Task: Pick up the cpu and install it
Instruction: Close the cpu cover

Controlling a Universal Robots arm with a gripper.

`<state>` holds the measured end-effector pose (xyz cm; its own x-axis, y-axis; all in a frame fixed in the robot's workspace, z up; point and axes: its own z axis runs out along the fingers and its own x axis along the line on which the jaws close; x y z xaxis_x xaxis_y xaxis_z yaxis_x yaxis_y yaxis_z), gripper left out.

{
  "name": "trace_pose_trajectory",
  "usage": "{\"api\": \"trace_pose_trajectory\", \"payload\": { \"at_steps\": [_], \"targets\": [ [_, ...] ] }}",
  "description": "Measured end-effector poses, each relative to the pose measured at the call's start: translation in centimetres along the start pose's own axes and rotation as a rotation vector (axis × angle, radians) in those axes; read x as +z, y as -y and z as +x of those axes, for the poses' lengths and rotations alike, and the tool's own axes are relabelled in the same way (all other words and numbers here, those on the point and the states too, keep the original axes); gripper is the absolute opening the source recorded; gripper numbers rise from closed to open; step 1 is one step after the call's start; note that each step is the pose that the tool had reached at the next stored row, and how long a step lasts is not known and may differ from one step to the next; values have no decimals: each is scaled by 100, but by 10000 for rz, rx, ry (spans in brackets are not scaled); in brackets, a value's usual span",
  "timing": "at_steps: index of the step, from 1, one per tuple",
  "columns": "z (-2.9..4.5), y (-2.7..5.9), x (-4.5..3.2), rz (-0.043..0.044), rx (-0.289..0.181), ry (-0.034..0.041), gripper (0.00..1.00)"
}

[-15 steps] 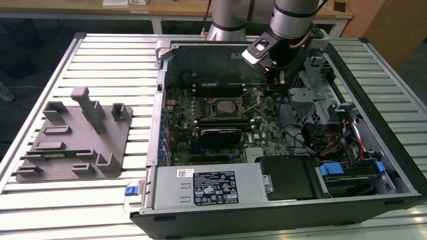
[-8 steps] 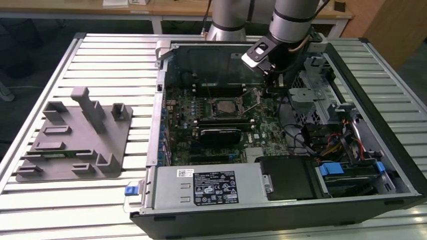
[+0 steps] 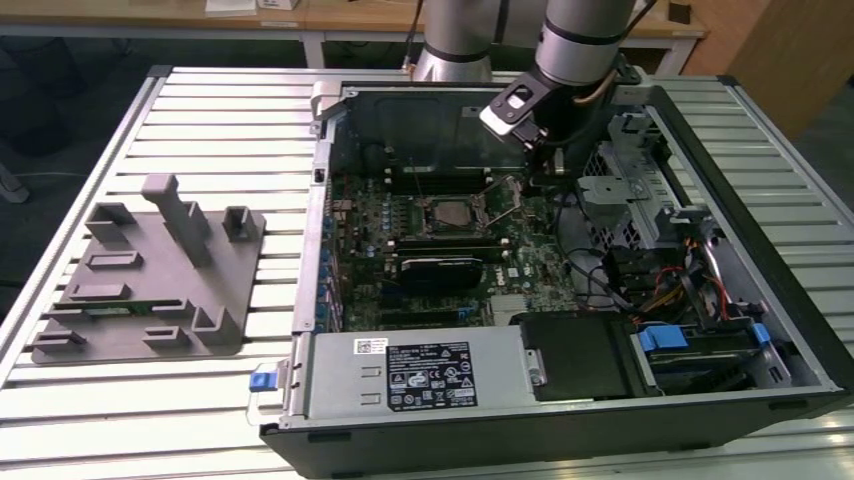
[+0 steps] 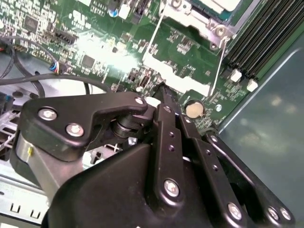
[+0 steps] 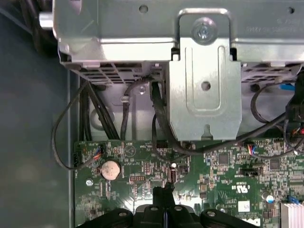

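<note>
black gripper (image 4: 161,90) nearest, fingers pressed together, gripping nothing, tips over green motherboard (image 4: 183,45); silvery-grey square cpu (image 4: 216,4) lies in silver socket frame (image 4: 209,26).

One open computer case (image 3: 534,440) stands on one slatted counter (image 3: 214,110), and one grey plastic stand (image 3: 147,280) sits on the counter too. The case holds one green circuit board (image 5: 228,164), one round coin battery (image 5: 110,169) and one power supply box (image 3: 414,372). Three blue plastic tabs (image 3: 663,338) show. One robot arm (image 3: 587,35) carries one end effector (image 5: 166,187).
</note>
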<state>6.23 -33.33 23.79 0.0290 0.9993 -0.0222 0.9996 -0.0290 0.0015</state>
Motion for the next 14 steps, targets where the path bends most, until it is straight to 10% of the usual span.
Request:
{"api": "trace_pose_trajectory", "payload": {
  "at_steps": [14],
  "targets": [
    [-10,336,-1,-24,26,-19,11]
  ]
}}
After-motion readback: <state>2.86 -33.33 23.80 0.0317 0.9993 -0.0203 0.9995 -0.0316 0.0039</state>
